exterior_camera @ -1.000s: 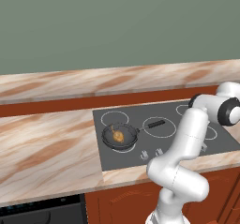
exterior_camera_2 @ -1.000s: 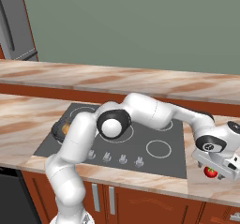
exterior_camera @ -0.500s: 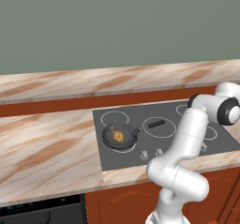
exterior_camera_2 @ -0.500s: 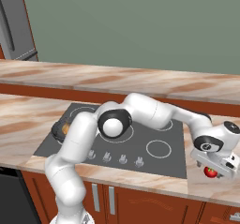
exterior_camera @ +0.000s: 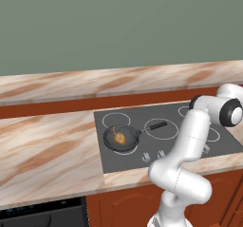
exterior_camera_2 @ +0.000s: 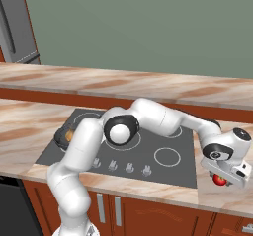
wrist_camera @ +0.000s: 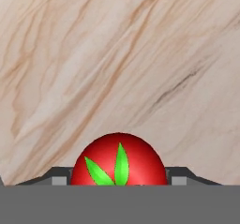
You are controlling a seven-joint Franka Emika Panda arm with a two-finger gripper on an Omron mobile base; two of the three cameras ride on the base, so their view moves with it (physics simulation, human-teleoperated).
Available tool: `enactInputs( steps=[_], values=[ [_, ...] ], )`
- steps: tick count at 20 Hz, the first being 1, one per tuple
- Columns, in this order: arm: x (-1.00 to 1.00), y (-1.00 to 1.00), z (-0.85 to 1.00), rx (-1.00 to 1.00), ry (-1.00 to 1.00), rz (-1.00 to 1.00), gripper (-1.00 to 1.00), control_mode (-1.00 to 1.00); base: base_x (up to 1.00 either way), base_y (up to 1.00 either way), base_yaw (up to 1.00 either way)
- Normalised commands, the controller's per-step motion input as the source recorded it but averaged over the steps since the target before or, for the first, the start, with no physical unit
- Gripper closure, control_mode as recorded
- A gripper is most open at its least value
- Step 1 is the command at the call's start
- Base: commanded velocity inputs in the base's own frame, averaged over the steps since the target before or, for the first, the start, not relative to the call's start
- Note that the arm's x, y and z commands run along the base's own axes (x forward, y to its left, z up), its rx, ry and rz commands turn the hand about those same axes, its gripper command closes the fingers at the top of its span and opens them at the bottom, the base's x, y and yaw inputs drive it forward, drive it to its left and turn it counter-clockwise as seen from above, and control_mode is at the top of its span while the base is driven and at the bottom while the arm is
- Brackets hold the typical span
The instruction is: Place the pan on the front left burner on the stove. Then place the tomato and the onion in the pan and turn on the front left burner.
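Observation:
The red tomato (wrist_camera: 119, 160) with green leaves lies on the marble counter right of the stove (exterior_camera_2: 183, 141). My gripper (exterior_camera_2: 221, 180) hangs straight over it, and the tomato (exterior_camera_2: 218, 180) peeks out red under the hand. In the hand view my gripper (wrist_camera: 119, 181) straddles the tomato, a grey pad against each side. The dark pan (exterior_camera: 121, 138) sits over the front left burner with the golden onion (exterior_camera: 120, 137) inside, its black handle (exterior_camera: 158, 125) pointing right. From the right base view the pan (exterior_camera_2: 63, 137) and onion (exterior_camera_2: 70, 135) are partly hidden by my arm.
Silver knobs (exterior_camera_2: 129, 168) line the stove's front edge. White burner rings (exterior_camera_2: 166, 156) mark the cooktop. A raised marble ledge (exterior_camera: 118, 81) runs along the back wall. Wide marble counter (exterior_camera: 47, 150) lies left of the stove. My arm arches across the cooktop.
The hand has shifted a little to the left over the tomato and the jaws have drawn in against it. Pan and onion have not moved.

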Motion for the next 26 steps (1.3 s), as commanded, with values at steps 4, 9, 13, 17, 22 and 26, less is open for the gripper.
enactInputs(
  steps=[4, 9, 13, 17, 22, 26],
  values=[
    [-0.10, 0.00, -0.03, -0.03, 0.00, -0.03, 1.00, -1.00, 0.00, 0.00, 0.00],
    [-0.17, 0.00, 0.51, -0.07, -0.06, -0.03, 1.00, -1.00, 0.00, 0.00, 0.00],
    [-0.05, 0.11, 0.76, -0.08, -0.07, -0.02, 1.00, -1.00, 0.00, 0.00, 0.00],
    [0.00, 0.36, 0.67, -0.07, -0.05, 0.00, 1.00, -1.00, 0.00, 0.00, 0.00],
    [0.00, 0.54, 0.58, -0.07, -0.03, 0.00, 1.00, -1.00, 0.00, 0.00, 0.00],
    [0.00, 0.61, 0.37, -0.05, -0.04, 0.00, 1.00, -1.00, 0.00, 0.00, 0.00]
  ],
)
